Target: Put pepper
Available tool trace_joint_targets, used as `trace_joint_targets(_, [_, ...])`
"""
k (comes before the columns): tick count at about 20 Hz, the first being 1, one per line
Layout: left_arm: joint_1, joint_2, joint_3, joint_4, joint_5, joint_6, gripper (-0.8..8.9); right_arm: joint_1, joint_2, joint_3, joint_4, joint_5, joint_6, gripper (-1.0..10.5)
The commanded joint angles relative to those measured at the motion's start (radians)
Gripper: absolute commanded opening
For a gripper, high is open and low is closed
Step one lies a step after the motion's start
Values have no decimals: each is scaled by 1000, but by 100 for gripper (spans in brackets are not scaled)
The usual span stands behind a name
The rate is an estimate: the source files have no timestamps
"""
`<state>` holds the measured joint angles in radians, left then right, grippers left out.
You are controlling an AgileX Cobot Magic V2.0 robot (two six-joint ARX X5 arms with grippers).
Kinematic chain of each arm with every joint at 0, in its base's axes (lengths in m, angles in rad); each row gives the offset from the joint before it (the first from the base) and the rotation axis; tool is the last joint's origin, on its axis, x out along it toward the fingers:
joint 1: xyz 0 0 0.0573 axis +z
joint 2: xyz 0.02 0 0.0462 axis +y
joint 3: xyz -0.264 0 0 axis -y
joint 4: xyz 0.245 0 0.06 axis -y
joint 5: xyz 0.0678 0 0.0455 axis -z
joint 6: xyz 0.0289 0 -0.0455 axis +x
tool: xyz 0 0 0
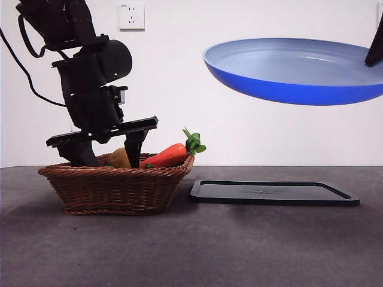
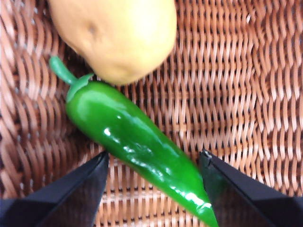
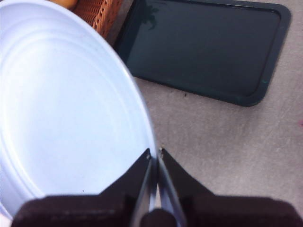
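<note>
- Left gripper (image 2: 154,163) is down inside the woven wicker basket (image 1: 114,188), jaws spread wide, one on either side of the long glossy green chili pepper (image 2: 135,144); nothing gripped yet, a gap showing on both sides.
- Pepper lies flat on the basket floor, stem end tucked against a rounded yellow-tan potato-like vegetable (image 2: 113,35), pointed tip running out between the jaws.
- Step in hand, as I read it: the reach for the pick. Pepper is framed but not clamped.
- Next move calls for settling a little lower and closing across the pepper's mid-body. The skin looks slick and the body tapers, so a grip near the tip could squirt out; further toward the thick end seems safer.
- Crowding: the yellow vegetable touches the stem, so a lift may nudge it. An orange-red carrot with a leafy green top (image 1: 173,154) leans on the basket's rim, close by the gripper in the front view.
- Right gripper (image 3: 155,158) is pinched shut on the rim of a round blue plate with a pale interior (image 1: 287,66), holding it in the air, apart from the basket.
- Below the plate, a dark flat rectangular tray (image 1: 275,192) sits on the grey table (image 1: 191,251) just beside the basket.
- Likely destination is the plate, though the task does not say.
</note>
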<state>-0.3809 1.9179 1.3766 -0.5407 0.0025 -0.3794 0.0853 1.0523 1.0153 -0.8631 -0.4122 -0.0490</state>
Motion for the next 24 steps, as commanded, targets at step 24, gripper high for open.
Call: trace_joint_targets(24, [-51,-38,21,-37,-25,-40,151,2,7,18,25,-8,-2,2])
